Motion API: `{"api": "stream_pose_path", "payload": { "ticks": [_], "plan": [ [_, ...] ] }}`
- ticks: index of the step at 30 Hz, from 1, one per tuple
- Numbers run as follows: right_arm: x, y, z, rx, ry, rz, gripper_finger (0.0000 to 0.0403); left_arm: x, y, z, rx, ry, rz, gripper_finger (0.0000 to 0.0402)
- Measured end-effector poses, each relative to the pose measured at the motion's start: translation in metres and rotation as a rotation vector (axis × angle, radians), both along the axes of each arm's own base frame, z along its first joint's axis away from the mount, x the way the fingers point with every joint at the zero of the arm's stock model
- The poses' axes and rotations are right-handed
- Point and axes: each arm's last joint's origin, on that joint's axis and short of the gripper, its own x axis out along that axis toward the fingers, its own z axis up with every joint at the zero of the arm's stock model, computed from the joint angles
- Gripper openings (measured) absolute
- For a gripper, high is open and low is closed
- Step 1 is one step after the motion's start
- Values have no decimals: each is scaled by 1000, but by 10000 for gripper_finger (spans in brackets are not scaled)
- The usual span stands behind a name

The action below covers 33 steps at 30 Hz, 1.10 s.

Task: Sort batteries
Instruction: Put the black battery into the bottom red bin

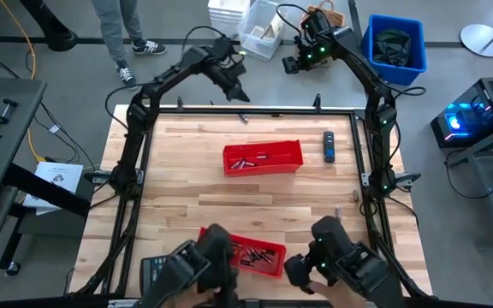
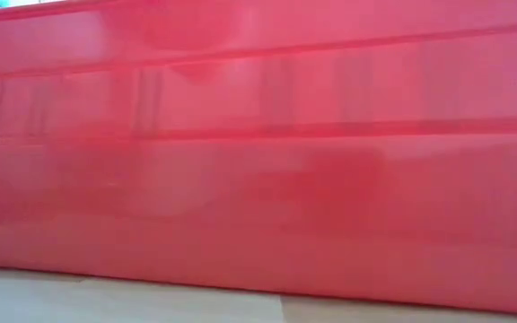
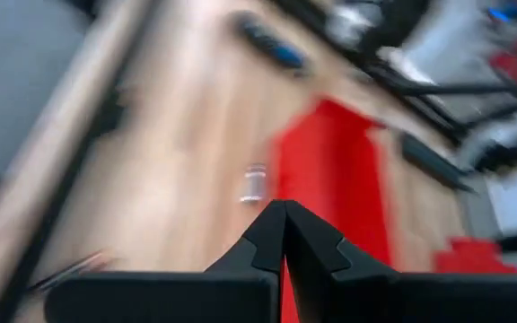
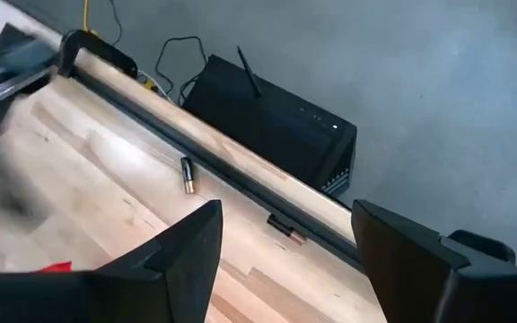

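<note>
The left gripper [image 3: 284, 235] hangs over the table's far edge with its fingers pressed together on nothing, while the right gripper [image 4: 285, 260] is moving beyond that same edge, fingers wide apart. Batteries [image 1: 248, 160] lie in 2 red trays [image 1: 294, 154] — 1 at mid-table, 1 at the near edge — and a loose battery [image 4: 187, 174] rests on the wood by the rail.

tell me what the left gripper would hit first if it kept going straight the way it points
Probably the small loose battery lying on the pale wooden table, just beside the red plastic tray. The left gripper is shut; motion blur leaves depth uncertain.
</note>
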Motion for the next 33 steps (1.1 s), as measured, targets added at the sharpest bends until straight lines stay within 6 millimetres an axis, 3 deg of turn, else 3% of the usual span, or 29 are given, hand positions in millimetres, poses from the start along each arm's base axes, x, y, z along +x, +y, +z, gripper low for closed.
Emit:
{"api": "stream_pose_path", "payload": {
  "ticks": [3,6,10,12,14,18,22,25,29,33],
  "plan": [
    [12,12,-1,10,23,74,233,-4,-24,18,35,-54,-77,0],
    [33,34,-4,-13,80,204,195,-21,-33,17,55,-63,-63,0],
    [59,60,-4,-48,96,363,88,-61,-43,15,34,-134,64,0],
    [65,71,-5,-48,125,442,27,-82,-58,12,44,-133,145,0],
    [67,78,-7,-34,150,486,15,-100,-83,4,96,-56,218,0],
    [66,78,-7,-21,133,489,5,-117,-152,4,156,88,206,0],
    [67,75,-5,-19,81,481,5,-121,-210,-7,96,315,136,0],
    [75,77,-2,-50,28,510,1,-120,-236,-20,79,485,47,0],
    [79,83,-2,-46,16,539,1,-116,-238,-49,196,643,74,0],
    [77,83,-3,-29,27,533,1,-101,-203,-62,302,495,184,0]
  ]
}}
